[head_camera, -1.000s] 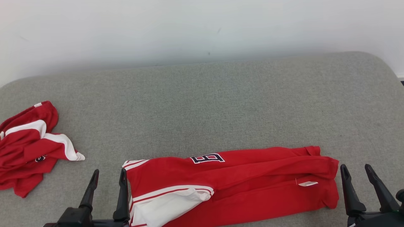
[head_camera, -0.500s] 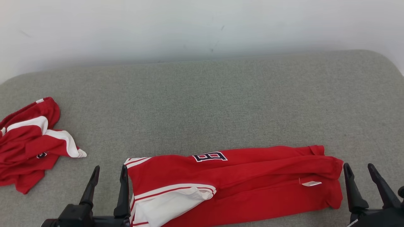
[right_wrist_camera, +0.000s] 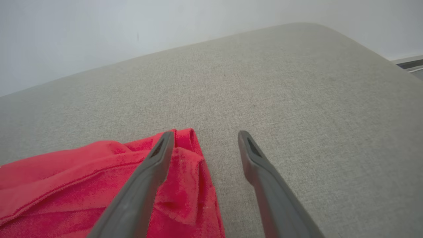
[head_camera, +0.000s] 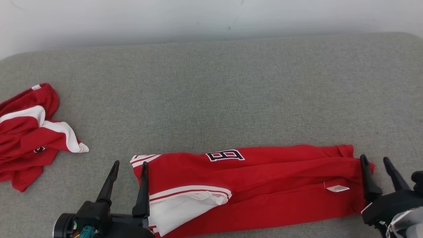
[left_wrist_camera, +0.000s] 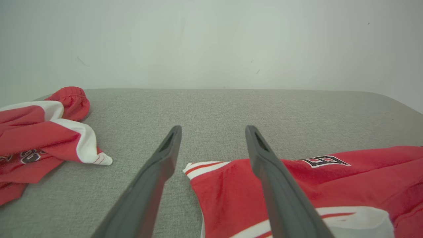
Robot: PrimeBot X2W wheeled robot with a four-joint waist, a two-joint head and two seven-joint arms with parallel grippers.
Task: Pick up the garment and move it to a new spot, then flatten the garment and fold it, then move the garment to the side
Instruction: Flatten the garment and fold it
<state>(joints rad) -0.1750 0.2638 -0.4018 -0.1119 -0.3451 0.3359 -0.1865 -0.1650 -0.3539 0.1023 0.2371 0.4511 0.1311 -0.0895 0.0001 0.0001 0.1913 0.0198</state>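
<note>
Head view: left tool [head_camera: 130,162] and right tool [head_camera: 374,157] gape at garment [head_camera: 264,191] ends.

I count two red-and-white garments on one grey cushioned surface [head_camera: 211,99]: one folded garment [head_camera: 264,185], one crumpled garment [head_camera: 26,138]. One white label [head_camera: 337,188]. Two grippers, my left gripper [head_camera: 130,162] and my right gripper [head_camera: 374,157], each with two dark fingers [head_camera: 142,195].
</note>
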